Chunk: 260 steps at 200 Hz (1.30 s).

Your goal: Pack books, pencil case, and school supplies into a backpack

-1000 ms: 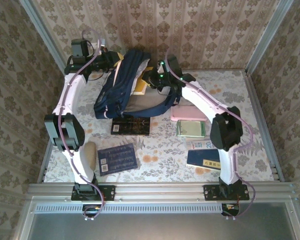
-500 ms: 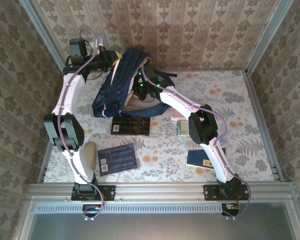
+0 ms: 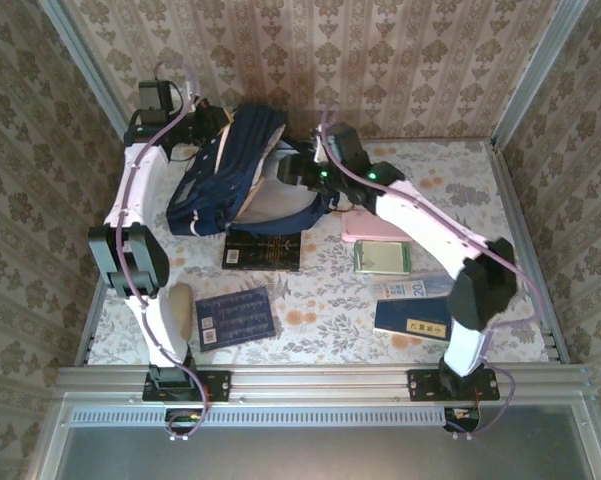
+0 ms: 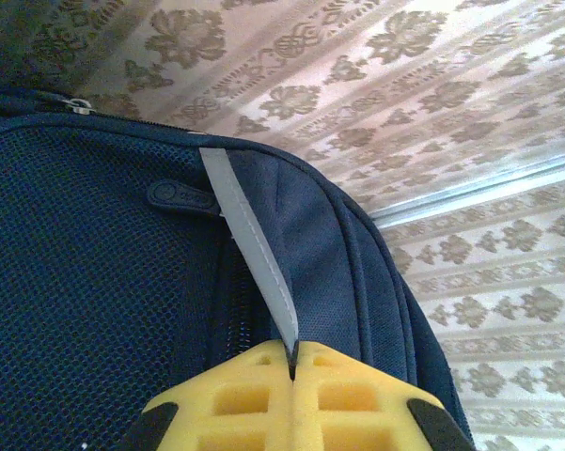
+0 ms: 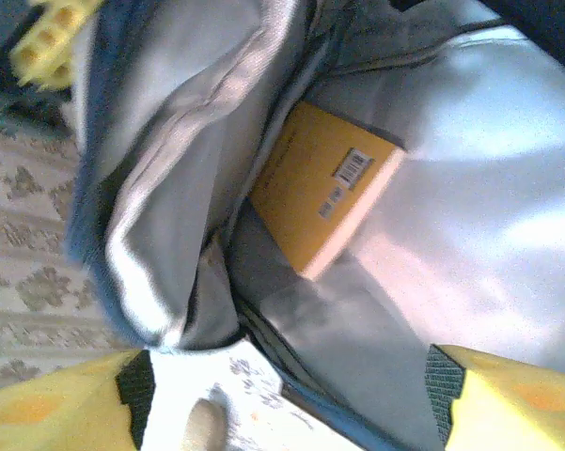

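Observation:
The navy backpack [image 3: 228, 175] stands at the back left with its mouth facing right, grey lining [image 5: 470, 178] showing. My left gripper [image 4: 291, 362] is shut on its pale trim stripe [image 4: 249, 240] at the top [image 3: 205, 125]. My right gripper [image 3: 295, 170] hangs open at the mouth [image 5: 291, 395] with nothing held. The orange-yellow book [image 5: 315, 193] lies inside. On the table lie the black book [image 3: 262, 252], the dark blue book [image 3: 235, 318], the navy book with a yellow label [image 3: 412, 318], the pink pencil case [image 3: 375, 228], the green-and-white pad [image 3: 382, 258] and the "20" pack [image 3: 412, 289].
Patterned walls close in the table at the back and on both sides. A metal rail [image 3: 320, 380] runs along the near edge by the arm bases. A beige lump [image 3: 180, 305] sits beside the dark blue book near the left arm.
My right gripper reached into the backpack with the orange-yellow book, opened and drew back to the mouth, leaving the book inside. The backpack has shifted slightly left under the left gripper's hold.

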Tool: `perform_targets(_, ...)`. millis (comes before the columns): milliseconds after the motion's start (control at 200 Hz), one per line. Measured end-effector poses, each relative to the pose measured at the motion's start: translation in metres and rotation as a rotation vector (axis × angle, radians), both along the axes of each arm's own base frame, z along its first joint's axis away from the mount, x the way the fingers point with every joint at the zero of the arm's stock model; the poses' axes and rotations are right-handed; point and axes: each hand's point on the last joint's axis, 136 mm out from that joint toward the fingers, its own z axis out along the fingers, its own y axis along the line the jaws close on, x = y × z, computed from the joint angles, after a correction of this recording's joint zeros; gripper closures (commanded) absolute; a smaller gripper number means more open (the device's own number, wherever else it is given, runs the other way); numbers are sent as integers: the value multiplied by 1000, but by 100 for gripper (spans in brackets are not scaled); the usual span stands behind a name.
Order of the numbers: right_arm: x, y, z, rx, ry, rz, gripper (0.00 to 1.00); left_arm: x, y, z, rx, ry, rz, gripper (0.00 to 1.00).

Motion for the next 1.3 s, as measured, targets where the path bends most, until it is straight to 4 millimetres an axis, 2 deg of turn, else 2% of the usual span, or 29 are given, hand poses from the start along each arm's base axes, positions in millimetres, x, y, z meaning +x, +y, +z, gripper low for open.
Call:
perform_targets(90,-17,-16,-9,-43,-16,-2,27,17,-8,-11,40,-2,13,100)
perform_targets(235,-32,-32,-50,-126,31,-4,27,46,-33,-32,94,-18,11,100)
perform_targets(280,-36,-36,-63,-150,55,-6,27,50,-40,-38,105,-17,10,86)
perform_targets(315,-39,-38,-73,-165,76,-6,27,52,-45,-44,115,-10,9,66)
perform_targets(355,-43,-41,-82,-183,104,-3,26,50,-49,-48,128,-6,4,51)
perform_targets(405,-46,-41,-87,-190,122,4,26,49,-51,-49,134,-2,3,43)
perform_targets(470,-50,-40,-91,-186,138,18,26,43,-49,-47,150,-5,14,38)
perform_targets(570,-59,-36,-104,-184,175,38,26,13,-33,-50,205,27,59,31)
perform_targets(745,-69,-21,-145,-167,295,56,26,-90,9,-70,278,94,175,23)
perform_targets(790,-68,-16,-155,-158,321,56,27,-111,19,-82,283,109,203,21)
perform_targets(845,-67,-11,-169,-147,358,56,28,-129,29,-106,291,145,228,21)
perform_targets(895,-65,-7,-182,-145,388,51,28,-138,36,-133,296,203,247,21)
perform_targets(1030,-56,0,-214,-161,455,37,30,-162,55,-229,316,439,303,24)
perform_targets(1070,-53,2,-218,-164,460,35,30,-169,57,-247,321,490,310,25)
perform_targets(1155,-43,7,-225,-164,470,26,31,-178,59,-269,326,555,327,26)
perform_targets(1300,-23,14,-228,-146,471,5,31,-168,60,-271,310,532,364,27)
